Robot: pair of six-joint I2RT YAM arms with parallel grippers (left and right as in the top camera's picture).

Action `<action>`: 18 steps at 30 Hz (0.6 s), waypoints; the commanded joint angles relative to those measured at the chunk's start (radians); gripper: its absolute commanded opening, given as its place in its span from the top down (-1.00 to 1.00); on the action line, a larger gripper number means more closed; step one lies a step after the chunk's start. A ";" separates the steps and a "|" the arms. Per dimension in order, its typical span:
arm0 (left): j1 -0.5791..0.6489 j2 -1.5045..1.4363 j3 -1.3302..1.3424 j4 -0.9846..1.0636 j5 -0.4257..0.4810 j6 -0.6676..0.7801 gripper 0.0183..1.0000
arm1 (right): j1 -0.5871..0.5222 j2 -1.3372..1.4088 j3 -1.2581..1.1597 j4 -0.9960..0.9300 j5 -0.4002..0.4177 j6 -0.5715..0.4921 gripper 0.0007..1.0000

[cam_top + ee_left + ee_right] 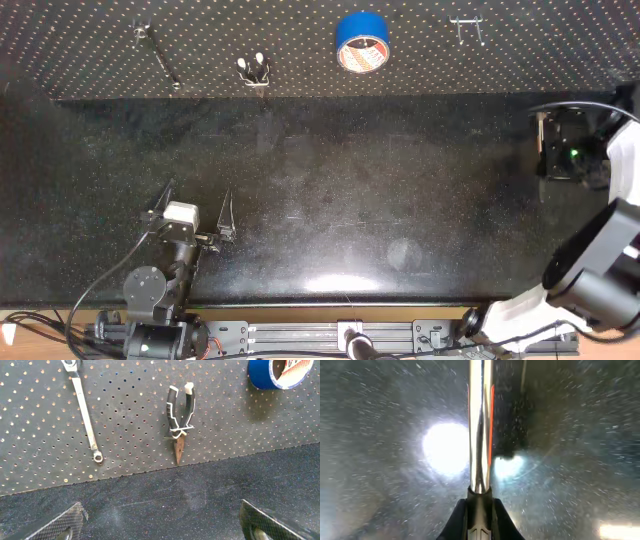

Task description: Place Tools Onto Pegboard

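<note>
The pegboard (300,25) runs along the far side of the black table. On it hang a silver wrench (156,52) (85,410), black-and-white pliers (255,70) (180,416) and a blue tape roll (362,42) (277,372). My left gripper (196,218) (162,527) stands open and holds nothing, well above the table near the front left, facing the pliers. My right gripper (556,145) (480,510) is at the far right of the table, shut on a shiny metal tool shaft (481,425) with an orange stripe along it. The tool's other end is hidden.
An empty double hook (467,28) sits on the pegboard right of the tape roll. The glossy black tabletop (350,190) spreads between the two arms and reflects ceiling lights. Cables and the arm bases line the front edge.
</note>
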 commanded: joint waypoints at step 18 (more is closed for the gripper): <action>0.002 -0.010 -0.001 -0.006 0.023 0.012 -0.99 | 0.108 -0.451 -0.372 0.479 -0.144 0.192 0.85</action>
